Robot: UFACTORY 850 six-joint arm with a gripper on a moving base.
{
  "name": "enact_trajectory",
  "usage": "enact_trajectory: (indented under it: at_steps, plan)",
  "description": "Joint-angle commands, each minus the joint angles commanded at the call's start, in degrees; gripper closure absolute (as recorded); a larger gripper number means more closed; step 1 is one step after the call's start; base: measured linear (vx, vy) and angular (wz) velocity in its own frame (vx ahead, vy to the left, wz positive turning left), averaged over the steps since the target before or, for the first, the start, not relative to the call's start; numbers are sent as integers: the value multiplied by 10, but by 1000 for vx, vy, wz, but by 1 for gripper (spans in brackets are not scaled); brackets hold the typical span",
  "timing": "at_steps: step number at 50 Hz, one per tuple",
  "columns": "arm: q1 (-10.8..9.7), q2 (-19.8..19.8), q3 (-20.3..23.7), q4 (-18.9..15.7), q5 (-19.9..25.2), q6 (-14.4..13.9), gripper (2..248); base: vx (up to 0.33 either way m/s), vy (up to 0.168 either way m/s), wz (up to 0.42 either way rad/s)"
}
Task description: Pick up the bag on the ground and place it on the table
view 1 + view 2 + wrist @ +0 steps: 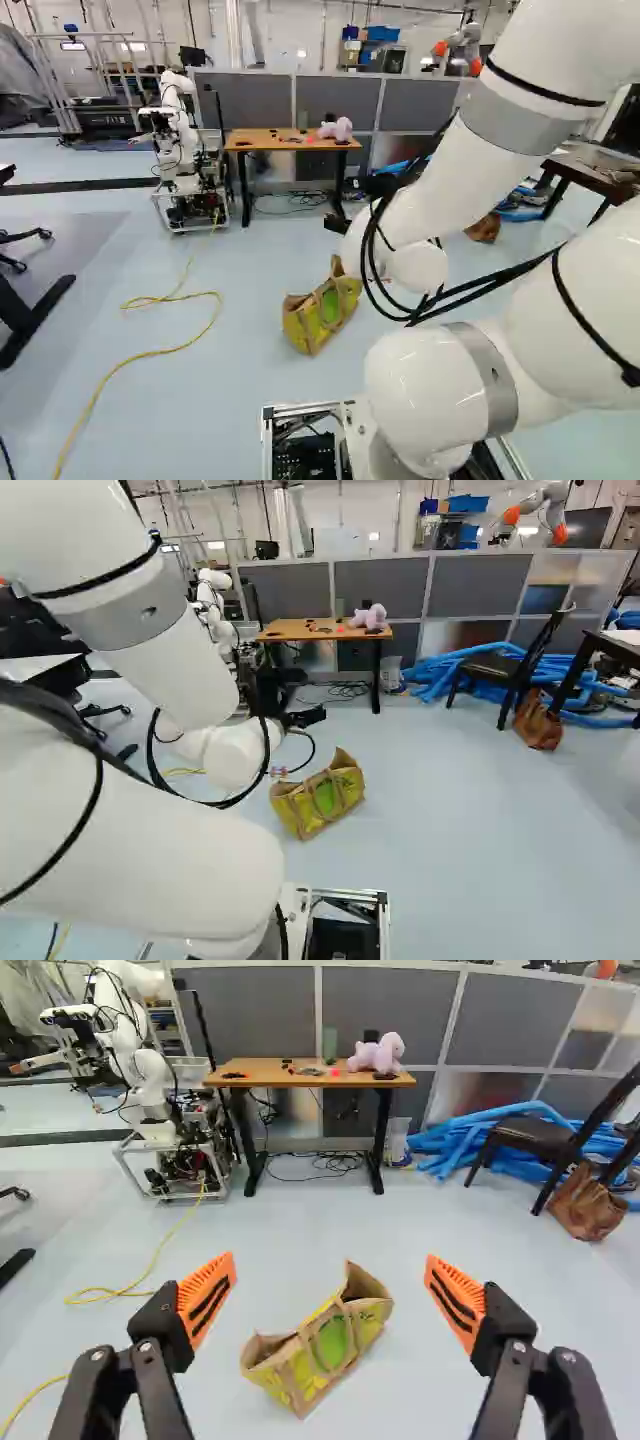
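My gripper shows only partly in the right base view, beyond the white wrist and above the floor near the bag. In the wrist view the gripper is open, its orange-padded fingers wide apart with nothing held. A yellow and brown paper bag with a green patch lies on the floor, seen ahead of and between the fingers, not touched by them; the left base view shows the same bag tilted, its top gaping. Farther off stands the wooden-topped table on black legs, a pink plush toy and small items on it.
Another robot stands left of the table. A yellow cable winds across the floor. Grey partitions rise behind the table. To its right are blue tubing, a black chair and a brown leather-like bag.
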Motion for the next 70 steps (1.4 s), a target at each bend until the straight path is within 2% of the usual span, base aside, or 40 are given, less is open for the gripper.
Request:
enact_trajectory:
  at_steps: [70]
  plan:
    - [0, 0, 0, 0, 0, 0, 3, 18, 0, 0]
